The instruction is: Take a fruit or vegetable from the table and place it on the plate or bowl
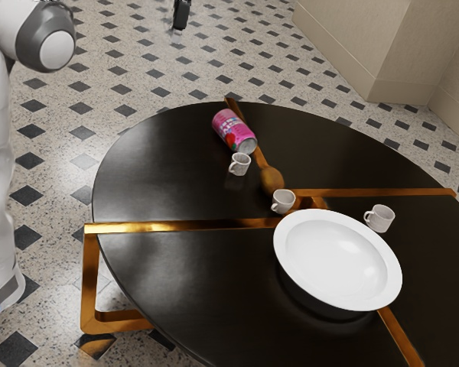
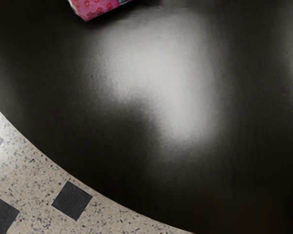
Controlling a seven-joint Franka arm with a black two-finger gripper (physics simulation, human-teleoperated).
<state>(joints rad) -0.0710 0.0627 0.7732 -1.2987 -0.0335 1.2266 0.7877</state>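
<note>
The gripper [image 1: 181, 15] hangs high beyond the table's [image 1: 168, 183] far edge, over the tiled floor [image 1: 138, 61]. Whether it is open or closed I cannot tell. The brown fruit [image 1: 271, 178] lies near the table's middle, just by the meeting of the gold inlay lines, with a first cup [image 1: 239, 163] beside its narrow end and a second cup [image 1: 282, 200] beside its round end. Its long axis runs from the pink can [image 1: 233, 130] toward the white plate [image 1: 291, 229], which sits on the table's near side. So the fruit lies past the can from the gripper, toward the exterior view's right. The reach likely has to cross the can and close across that axis between the cups. In the wrist view the can [image 2: 95, 7] lies well in from the table's curved edge.
</note>
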